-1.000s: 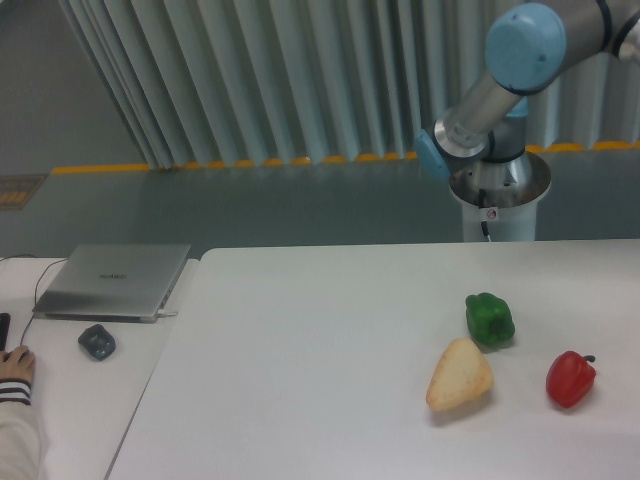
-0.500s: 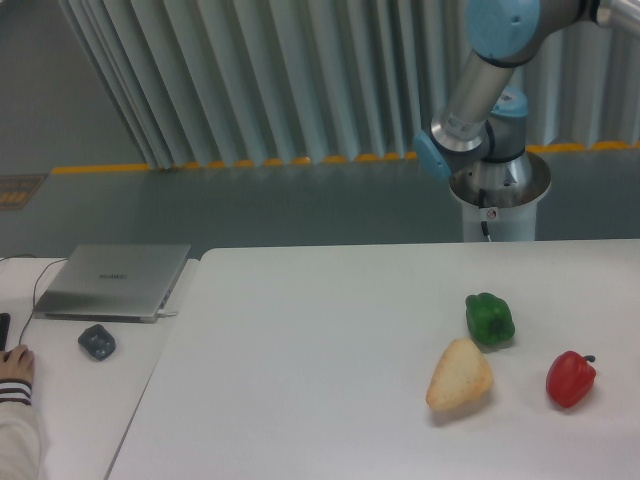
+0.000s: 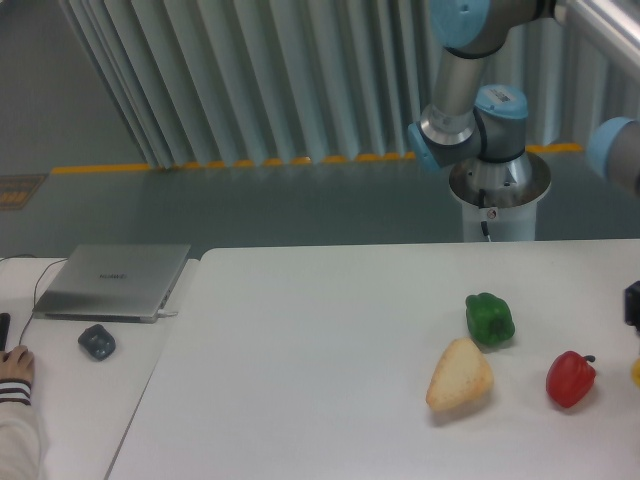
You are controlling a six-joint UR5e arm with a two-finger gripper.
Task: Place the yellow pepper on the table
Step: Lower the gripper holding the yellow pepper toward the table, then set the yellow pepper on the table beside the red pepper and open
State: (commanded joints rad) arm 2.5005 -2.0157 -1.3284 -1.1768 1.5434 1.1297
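A sliver of the yellow pepper shows at the far right edge, just below a dark part of my gripper, which is mostly cut off by the frame edge. The pepper came into view together with the gripper, so it is held; the fingers themselves are hidden. It hangs over the right end of the white table, just right of the red pepper. The arm's elbow reaches in from the upper right.
On the table lie a green pepper, a tan bread-like lump and the red pepper. An adjoining desk at the left holds a grey laptop, a dark mouse and a person's hand. The robot base stands behind the table.
The arm has swung over. The gripper and a sliver of the yellow pepper have entered at the right edge, where nothing showed before. The other items have not moved.
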